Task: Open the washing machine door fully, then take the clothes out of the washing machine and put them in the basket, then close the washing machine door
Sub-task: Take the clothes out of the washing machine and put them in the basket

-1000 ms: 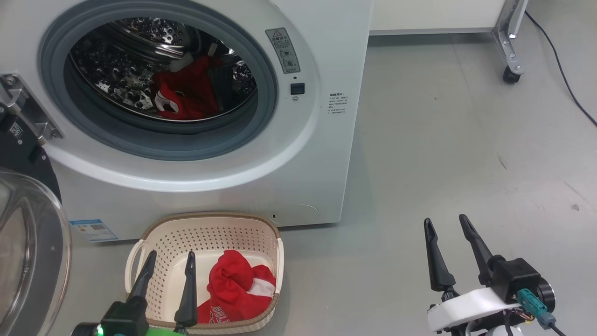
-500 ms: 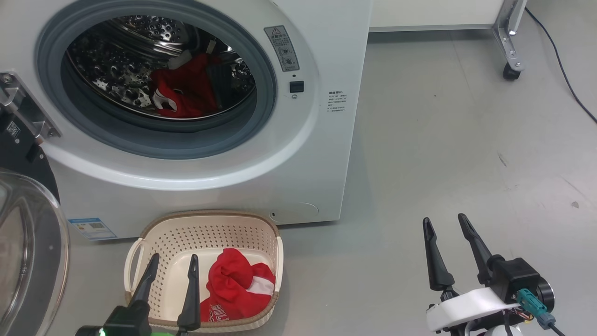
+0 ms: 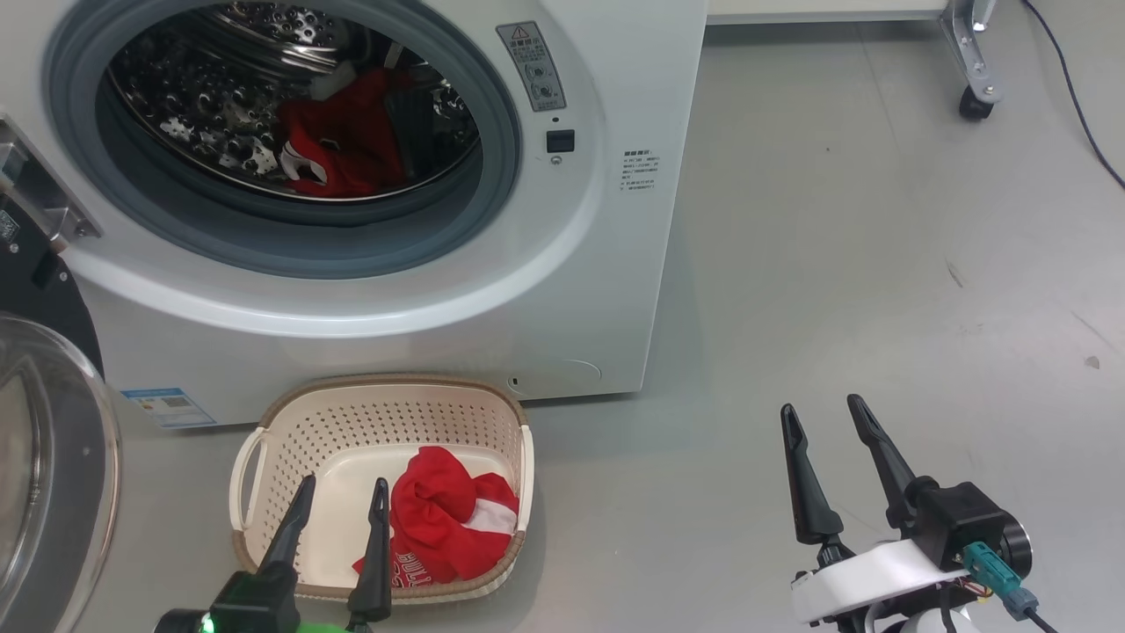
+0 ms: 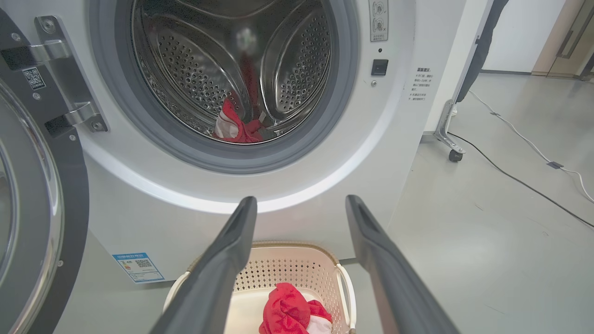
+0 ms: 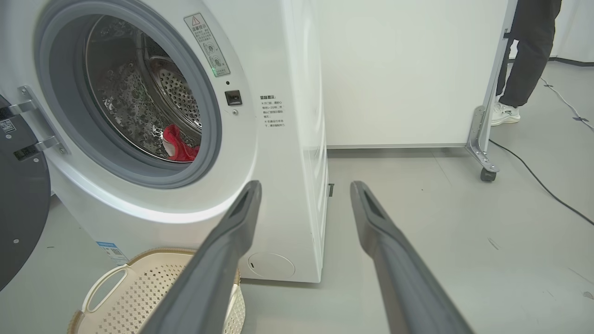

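Grey smooth floor (image 3: 835,264) runs under everything, with a dark cable (image 3: 1077,105) and a castored metal frame (image 3: 971,61) far ahead of the right gripper (image 3: 820,404). That gripper hangs over bare floor, its two fingers spread apart with nothing between them.

The left gripper (image 3: 344,481) is likewise spread and empty, its tips above the near half of the basket (image 3: 387,391). Just right of its right finger, inside the basket, lies a red garment (image 3: 439,519) with a white stripe and white lettering too crumpled to read.

Straight ahead of the left fingers, past the basket, stands the washing machine (image 3: 615,308). The washing machine door (image 3: 53,475) is swung wide open to the left of that gripper. More red fabric (image 3: 343,141) lies low in the drum, well ahead of the fingertips.

Right of the drum mouth sits a grey warning sticker (image 3: 531,66) with a triangle and pictograms. Below it are a small black latch socket (image 3: 560,141) and a block of fine print (image 3: 639,171) too small to read. A blue label (image 3: 167,406) bearing a QR code sits at the machine's lower corner, left of the basket. The left wrist view shows another QR sticker (image 4: 35,78) by the hinge.

Beyond the right fingers, in the right wrist view, a person's dark trouser leg (image 5: 529,51) and white shoe (image 5: 503,113) stand behind the frame.
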`<state>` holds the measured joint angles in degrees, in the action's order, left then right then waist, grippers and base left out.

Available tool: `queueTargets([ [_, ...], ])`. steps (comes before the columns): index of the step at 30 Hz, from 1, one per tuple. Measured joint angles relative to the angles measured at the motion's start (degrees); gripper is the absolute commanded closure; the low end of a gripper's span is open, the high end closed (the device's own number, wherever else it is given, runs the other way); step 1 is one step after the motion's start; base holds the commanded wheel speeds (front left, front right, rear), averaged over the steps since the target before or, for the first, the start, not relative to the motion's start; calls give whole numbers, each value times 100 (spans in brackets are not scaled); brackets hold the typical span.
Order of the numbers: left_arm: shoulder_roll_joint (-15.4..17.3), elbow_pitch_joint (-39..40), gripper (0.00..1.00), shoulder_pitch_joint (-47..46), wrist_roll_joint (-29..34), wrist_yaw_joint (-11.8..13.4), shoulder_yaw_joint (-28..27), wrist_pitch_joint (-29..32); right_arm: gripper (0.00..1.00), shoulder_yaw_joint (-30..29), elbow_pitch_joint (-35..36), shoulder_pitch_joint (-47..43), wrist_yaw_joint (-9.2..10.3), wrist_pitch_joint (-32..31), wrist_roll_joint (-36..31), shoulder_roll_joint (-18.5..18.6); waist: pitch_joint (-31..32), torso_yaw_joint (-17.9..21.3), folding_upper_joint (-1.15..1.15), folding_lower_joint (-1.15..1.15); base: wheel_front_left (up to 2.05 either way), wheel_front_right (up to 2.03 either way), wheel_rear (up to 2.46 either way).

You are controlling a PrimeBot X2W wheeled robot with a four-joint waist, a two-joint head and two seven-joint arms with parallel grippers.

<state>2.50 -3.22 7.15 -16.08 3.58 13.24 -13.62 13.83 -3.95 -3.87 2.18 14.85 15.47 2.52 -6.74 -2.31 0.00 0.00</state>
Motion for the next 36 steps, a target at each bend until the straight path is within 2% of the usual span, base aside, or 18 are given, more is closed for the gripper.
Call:
queueTargets([
  [10, 2, -118, 0, -567, -107, 68, 3, 202, 0, 124, 169, 227, -13, 0, -107, 2, -497, 79, 0, 0, 0, 0, 0],
  [26, -5, -565, 0, -2241, -285, 75, -183, 735, 0, 256, 439, 837, -55, 1, -147, 11, -1617, 253, 0, 0, 0, 0, 0],
  [31, 88, -669, 0, -2919, -338, 73, -343, 1039, 0, 352, 552, 1123, -57, 1, -140, 16, -2015, 333, 0, 0, 0, 0, 0],
  [36, 380, -801, 0, -3596, -413, 66, -633, 1362, 0, 420, 606, 1413, -56, 1, -47, 26, -2399, 440, 0, 0, 0, 0, 0],
])
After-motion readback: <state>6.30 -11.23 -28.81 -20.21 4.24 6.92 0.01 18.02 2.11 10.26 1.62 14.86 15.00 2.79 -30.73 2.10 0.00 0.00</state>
